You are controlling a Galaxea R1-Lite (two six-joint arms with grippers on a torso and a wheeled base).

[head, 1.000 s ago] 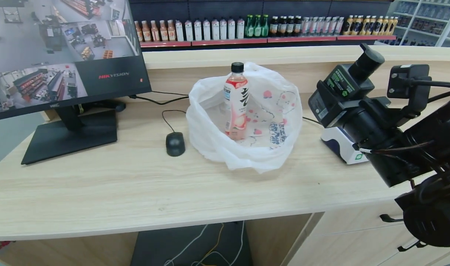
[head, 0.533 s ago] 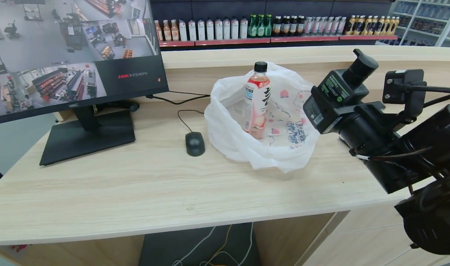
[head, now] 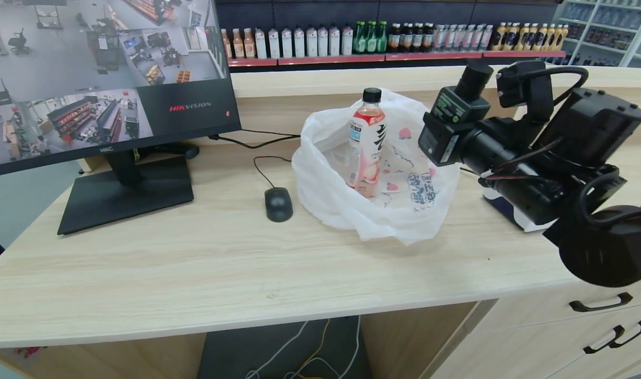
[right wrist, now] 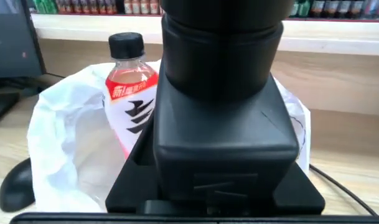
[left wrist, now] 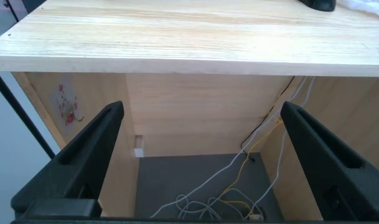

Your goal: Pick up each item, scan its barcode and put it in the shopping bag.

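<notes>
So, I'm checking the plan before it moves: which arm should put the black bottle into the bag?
Right. The right gripper holds the black bottle beside the bag, above the counter. The left gripper hangs open and empty just off the counter's front edge, at about tabletop height.

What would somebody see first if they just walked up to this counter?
Most likely the white shopping bag in the middle of the wooden counter, with a pink drink bottle standing upright inside it. Just to the bag's right, the right end effector holds a black item with a round cap up by the bag's rim. A big monitor stands at the counter's left end.
</notes>
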